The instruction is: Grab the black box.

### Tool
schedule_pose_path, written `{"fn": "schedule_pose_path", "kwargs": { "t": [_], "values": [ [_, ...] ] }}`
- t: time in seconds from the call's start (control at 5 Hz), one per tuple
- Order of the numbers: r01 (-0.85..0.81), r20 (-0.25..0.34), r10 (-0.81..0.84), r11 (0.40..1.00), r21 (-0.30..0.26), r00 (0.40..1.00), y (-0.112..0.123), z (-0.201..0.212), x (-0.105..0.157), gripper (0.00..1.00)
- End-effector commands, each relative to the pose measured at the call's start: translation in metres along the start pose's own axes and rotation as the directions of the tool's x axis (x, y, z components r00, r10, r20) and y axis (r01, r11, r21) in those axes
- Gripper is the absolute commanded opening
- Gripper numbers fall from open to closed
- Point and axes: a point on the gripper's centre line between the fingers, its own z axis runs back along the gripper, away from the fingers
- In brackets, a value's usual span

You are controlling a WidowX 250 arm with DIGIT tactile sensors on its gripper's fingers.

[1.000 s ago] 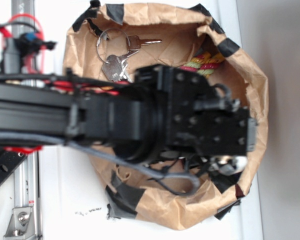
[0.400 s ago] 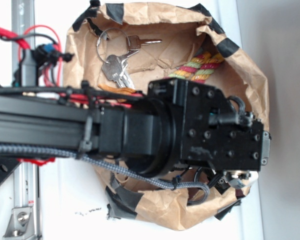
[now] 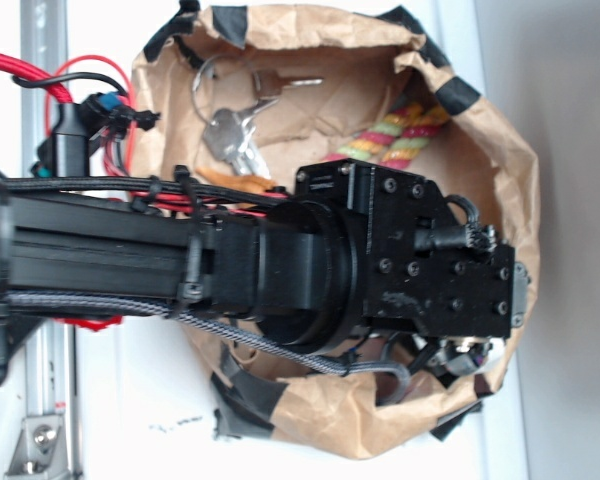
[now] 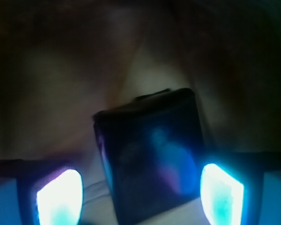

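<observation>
- The arm [image 3: 130, 265] reaches in from the left of the exterior view, and its black wrist housing [image 3: 420, 265] hangs over the open brown paper bag [image 3: 500, 150], covering much of the bag's inside.
- The bag stands on a white bench [image 3: 130, 400]; its crumpled rim carries patches of black tape [image 3: 245, 395].
- In the uncovered upper part of the bag lie a bunch of keys on a ring [image 3: 230, 125] and, to their right, a red, yellow and green braided rope [image 3: 395, 140].
- Red and black cables [image 3: 80, 100] loop above the arm at the left, beside a metal rail [image 3: 45, 420].
- In the exterior view the black box is hidden under the wrist housing.
- The wrist view is dim and blurred. The black box [image 4: 150, 159] fills its middle: a glossy dark case with rounded corners, slightly turned, faint bluish reflections on its face.
- The end effector [image 4: 140, 194] is spread wide, one finger on each side of the box. Its two pads [image 4: 58, 197] glow bright cyan at the lower left and lower right of the frame.
- The left pad stands apart from the box, with a gap visible between them. The right pad sits just beside the box's right edge; whether it touches cannot be told.
- Around the box the brown paper of the bag shows only as murky shading.
</observation>
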Motion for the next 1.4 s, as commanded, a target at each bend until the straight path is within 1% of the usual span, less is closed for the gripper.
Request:
{"fn": "schedule_pose_path", "kwargs": {
  "t": [0.0, 0.2, 0.4, 0.6, 0.8, 1.0, 1.2],
  "values": [
    [-0.072, -0.015, 0.072, 0.996, 0.048, 0.997, -0.003, -0.008, 0.009, 0.96],
    [-0.178, 0.084, 0.173, 0.982, 0.057, 0.981, 0.001, 0.016, -0.005, 0.00],
    [-0.420, 0.215, 0.403, 0.907, 0.035, 0.889, 0.020, 0.049, -0.029, 0.00],
    [-0.632, 0.234, 0.615, 0.775, -0.007, 0.753, 0.028, 0.069, -0.037, 0.00],
    [-0.690, 0.264, 0.666, 0.724, 0.001, 0.698, 0.015, 0.091, -0.049, 0.00],
    [-0.667, 0.282, 0.632, 0.744, 0.042, 0.722, 0.002, 0.104, -0.050, 0.00],
    [-0.578, 0.273, 0.551, 0.816, 0.024, 0.789, -0.008, 0.093, -0.039, 1.00]
  ]
}}
